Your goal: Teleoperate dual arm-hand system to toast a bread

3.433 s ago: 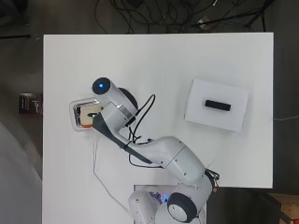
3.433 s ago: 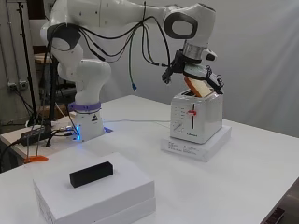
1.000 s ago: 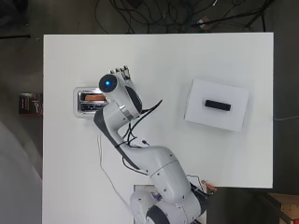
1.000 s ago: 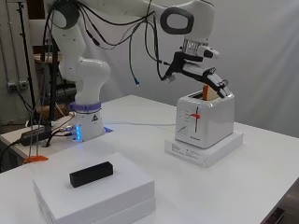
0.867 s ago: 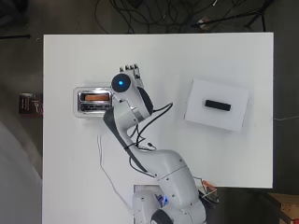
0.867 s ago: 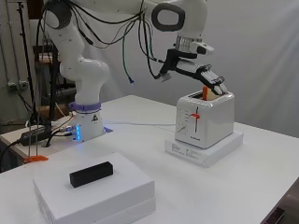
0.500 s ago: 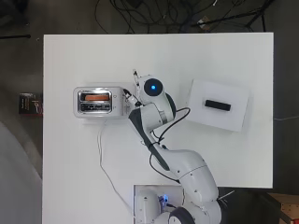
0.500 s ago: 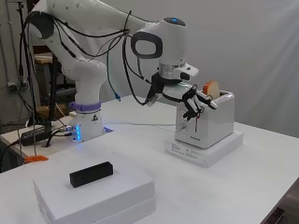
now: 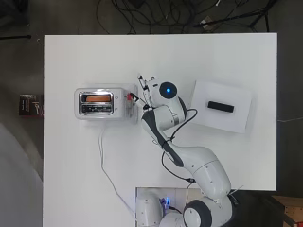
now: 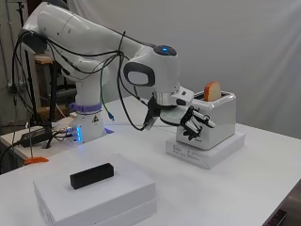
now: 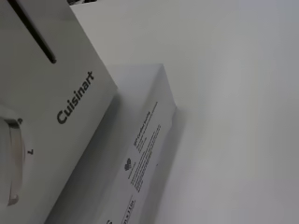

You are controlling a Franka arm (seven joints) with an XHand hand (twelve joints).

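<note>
A white toaster [image 9: 102, 104] [image 10: 214, 122] stands on a flat white box [image 10: 207, 151] left of the table's middle. A slice of bread [image 10: 212, 90] [image 9: 97, 99] stands upright in its slot, its top half sticking out. My hand [image 10: 195, 123] [image 9: 140, 91] hovers at the toaster's end face, beside the red lever [image 9: 128, 97]. Its fingers are loosely bent and hold nothing. I cannot tell whether they touch the lever. The wrist view shows that end face [image 11: 51, 93] very close, with the lever slot [image 11: 32, 32] and the box [image 11: 140, 154] below.
At the right of the table lies a flat white box [image 9: 222, 106] [image 10: 94, 195] with a black block [image 9: 221, 106] [image 10: 91, 175] on top. The toaster's white cord [image 9: 106, 163] runs back toward the arm's base.
The hand let go of the bread, which now stands in the slot. It then swung from above the toaster down to the lever end.
</note>
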